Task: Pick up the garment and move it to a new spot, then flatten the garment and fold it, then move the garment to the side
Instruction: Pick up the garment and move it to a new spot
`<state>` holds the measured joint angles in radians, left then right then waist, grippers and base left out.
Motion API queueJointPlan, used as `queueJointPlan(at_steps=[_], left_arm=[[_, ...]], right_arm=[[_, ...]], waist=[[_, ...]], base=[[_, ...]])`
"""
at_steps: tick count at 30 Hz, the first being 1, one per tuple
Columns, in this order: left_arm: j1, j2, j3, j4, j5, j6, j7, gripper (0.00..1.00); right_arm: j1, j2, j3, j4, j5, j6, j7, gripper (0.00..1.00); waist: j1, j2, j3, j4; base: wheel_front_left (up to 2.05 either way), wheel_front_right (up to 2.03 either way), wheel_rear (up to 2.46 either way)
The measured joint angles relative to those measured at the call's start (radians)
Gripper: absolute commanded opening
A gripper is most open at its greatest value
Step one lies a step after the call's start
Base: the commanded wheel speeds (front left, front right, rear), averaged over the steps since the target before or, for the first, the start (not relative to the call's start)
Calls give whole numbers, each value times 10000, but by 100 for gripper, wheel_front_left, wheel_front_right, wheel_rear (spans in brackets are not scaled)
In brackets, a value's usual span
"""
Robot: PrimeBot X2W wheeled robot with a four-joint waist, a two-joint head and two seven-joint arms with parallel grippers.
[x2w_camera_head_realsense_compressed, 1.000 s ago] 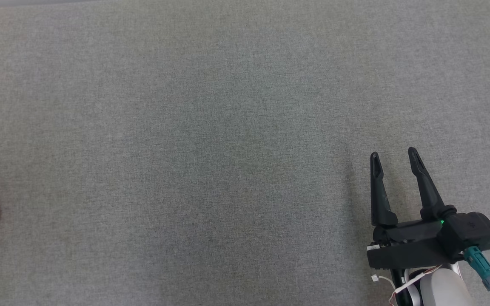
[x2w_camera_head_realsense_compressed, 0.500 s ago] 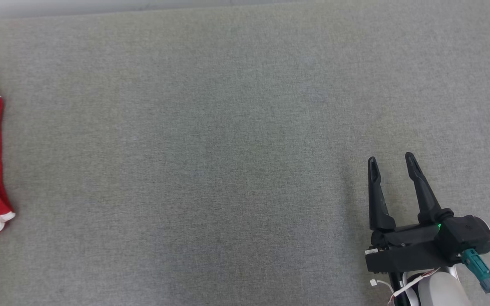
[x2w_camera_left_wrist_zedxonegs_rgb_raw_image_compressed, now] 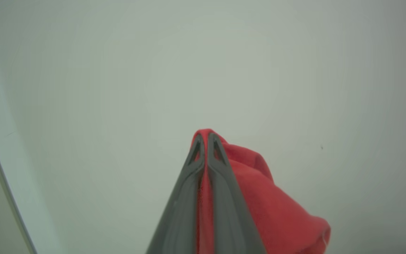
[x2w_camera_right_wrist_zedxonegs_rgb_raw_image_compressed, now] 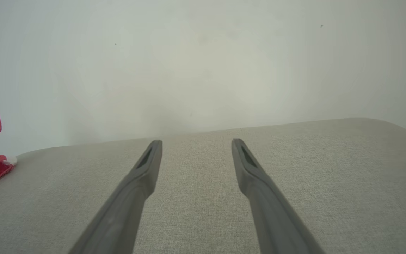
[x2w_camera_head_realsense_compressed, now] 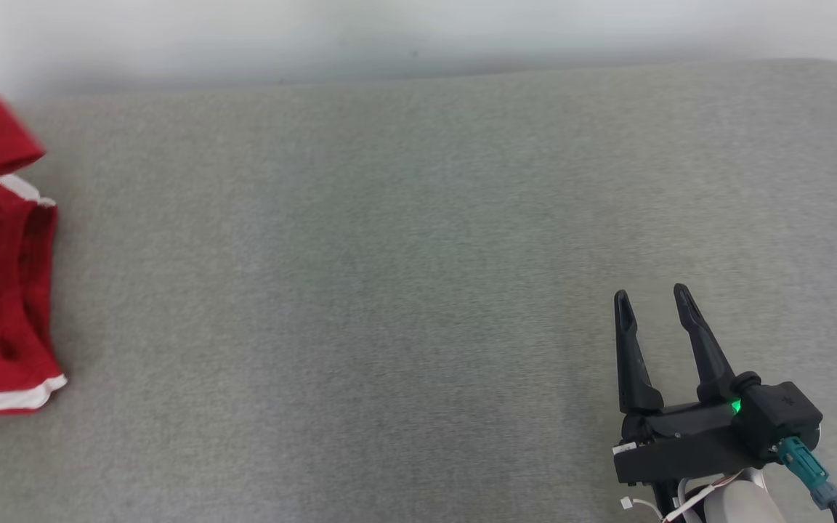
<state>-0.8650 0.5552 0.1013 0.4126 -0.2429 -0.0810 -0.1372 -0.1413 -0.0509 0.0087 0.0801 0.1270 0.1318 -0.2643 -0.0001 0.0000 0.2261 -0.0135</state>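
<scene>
My right arm sits at the lower right of the head view, well above the grey bench [x2w_camera_head_realsense_compressed: 389, 254]. The right pincer [x2w_camera_head_realsense_compressed: 650, 292] points away from me toward the far edge and leans a little to the left. Its two dark fingers are well apart, with only grey cloth surface between them. A small green light [x2w_camera_head_realsense_compressed: 736, 407] shines on its black body, and a teal connector [x2w_camera_head_realsense_compressed: 800, 457] sticks out at its right side.

The left wrist view gives me the left pincer [x2w_camera_left_wrist_zedxonegs_rgb_raw_image_compressed: 205, 143]. Its fingers are pressed together on a fold of the red garment [x2w_camera_left_wrist_zedxonegs_rgb_raw_image_compressed: 259, 197], and a thin red strip shows between them from the tips down. The fingers point at a pale wall [x2w_camera_left_wrist_zedxonegs_rgb_raw_image_compressed: 294, 70]. The cloth bulges out to the right of the fingers in that view and drops below them.

The head view shows the place of the garment on the bench, which the left wrist view cannot. It is at the far left edge of the picture. Its upper part is raised and blurred, and its lower part, with a white hem, is down at the bench. I cannot tell if the hem touches the surface.

In the right wrist view I see two red pieces at the left edge, one up in front of the wall and one with a white edge at the bench end.
</scene>
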Motion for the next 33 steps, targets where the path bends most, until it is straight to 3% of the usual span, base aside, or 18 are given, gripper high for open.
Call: queueJointPlan(at_steps=[8, 16, 25, 33], left_arm=[[-405, -364, -1112, -2713, -15, -224, 1369, 0], [-932, -1762, -2502, -3927, -144, -159, 2109, 0], [-684, -3196, -4036, -3348, -328, -182, 2138, 0], [832, -3739, -4581, -2167, -500, -12, 1779, 0]], right_arm=[[103, -2, 81, 123, 437, 0, 2, 100], [178, -4, 176, 347, 738, 0, 0, 100], [159, -4, 230, 466, 819, 0, 0, 100], [117, -2, 328, 606, 901, 0, 0, 100]], waist=[[0, 0, -335, -691], [0, 0, -501, -1717], [0, 0, -446, -2529], [1, 0, -308, -2973]], base=[[0, 0, 0], [0, 0, 0], [0, 0, 0], [0, 0, 0]])
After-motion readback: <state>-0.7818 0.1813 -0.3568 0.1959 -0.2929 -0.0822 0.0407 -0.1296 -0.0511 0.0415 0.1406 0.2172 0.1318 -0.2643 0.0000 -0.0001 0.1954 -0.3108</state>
